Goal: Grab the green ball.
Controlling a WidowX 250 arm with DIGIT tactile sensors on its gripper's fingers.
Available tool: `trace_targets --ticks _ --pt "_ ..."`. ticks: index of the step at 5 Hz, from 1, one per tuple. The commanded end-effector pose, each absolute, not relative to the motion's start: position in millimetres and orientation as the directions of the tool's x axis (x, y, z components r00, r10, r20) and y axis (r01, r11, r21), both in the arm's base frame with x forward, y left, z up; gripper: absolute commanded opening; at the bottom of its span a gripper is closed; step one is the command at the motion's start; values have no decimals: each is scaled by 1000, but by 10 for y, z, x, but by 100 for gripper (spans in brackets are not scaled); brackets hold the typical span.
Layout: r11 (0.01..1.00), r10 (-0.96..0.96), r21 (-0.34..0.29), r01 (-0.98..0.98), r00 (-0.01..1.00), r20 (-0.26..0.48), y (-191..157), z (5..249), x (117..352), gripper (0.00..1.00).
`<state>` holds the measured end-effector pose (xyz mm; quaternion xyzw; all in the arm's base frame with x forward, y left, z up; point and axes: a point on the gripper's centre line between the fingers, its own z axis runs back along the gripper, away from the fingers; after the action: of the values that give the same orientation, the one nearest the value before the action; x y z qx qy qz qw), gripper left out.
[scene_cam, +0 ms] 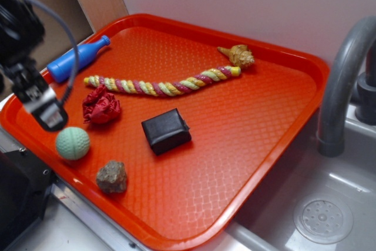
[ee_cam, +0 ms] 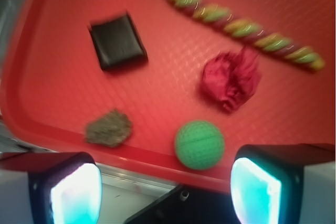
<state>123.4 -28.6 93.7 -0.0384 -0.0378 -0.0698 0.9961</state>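
Note:
The green ball [scene_cam: 73, 143] [ee_cam: 199, 144] is a small pale mint ball with seam lines, lying on the red tray [scene_cam: 247, 127] close to its front left rim. My gripper [scene_cam: 48, 113] [ee_cam: 165, 192] hangs above the tray's left edge, a little left of and above the ball. It is open, its two glowing pads [ee_cam: 77, 192] wide apart with nothing between them. In the wrist view the ball lies just beyond the pads, nearer the right one.
On the tray also lie a wrinkly red wad [scene_cam: 101, 107], a grey-brown rock [scene_cam: 111, 177], a black block [scene_cam: 166, 130], a striped rope [scene_cam: 164, 84], a shell [scene_cam: 237, 56] and a blue bottle [scene_cam: 76, 60]. A sink [scene_cam: 320, 218] and faucet [scene_cam: 341, 80] stand to the right.

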Motion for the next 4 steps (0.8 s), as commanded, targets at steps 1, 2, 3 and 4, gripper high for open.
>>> trace_targets --ticks 1,2,3,4 --pt "987 -163 7 163 983 79 -183 553 1359 100" --pt "972 -236 36 234 970 57 -294 325 1284 100" --pt "958 -280 68 278 959 30 -372 130 1197 0" --pt "959 -273 83 272 962 0 -321 184 1255 0"
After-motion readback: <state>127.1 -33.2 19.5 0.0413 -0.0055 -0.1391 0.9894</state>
